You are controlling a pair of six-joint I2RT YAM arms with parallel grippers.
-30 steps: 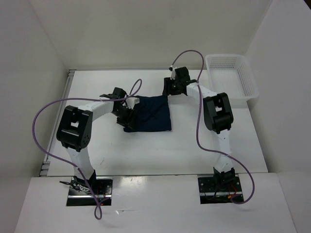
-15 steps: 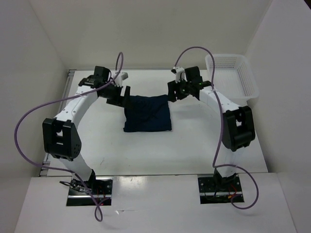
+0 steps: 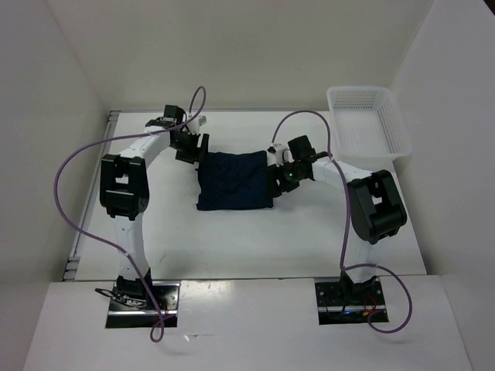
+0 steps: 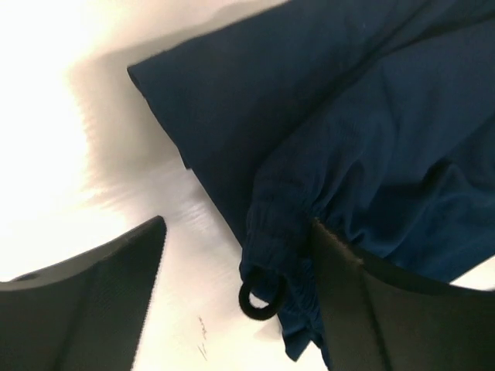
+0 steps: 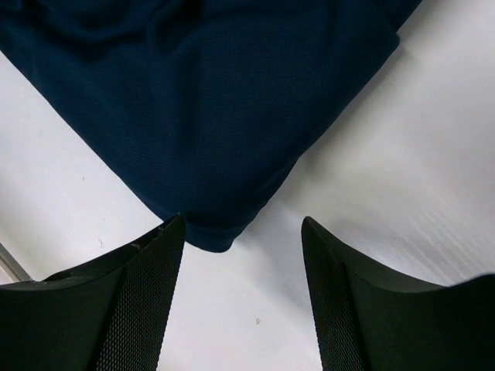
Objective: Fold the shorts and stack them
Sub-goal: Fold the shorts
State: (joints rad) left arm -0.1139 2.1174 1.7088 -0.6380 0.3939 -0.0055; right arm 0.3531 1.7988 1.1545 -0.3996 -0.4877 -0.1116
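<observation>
- Shorts: dark navy, folded to a rough square, flat on the bench between the two arms.
- Left fingers: released, spread wide at the far left corner of the fabric; straddle the gathered waistband and a black cord loop; grasp nothing.
- Right fingers: released too, parted over a folded corner at the right edge; clamp nothing.
- White mesh basket: at the far right of the bench, well apart from the shorts.
</observation>
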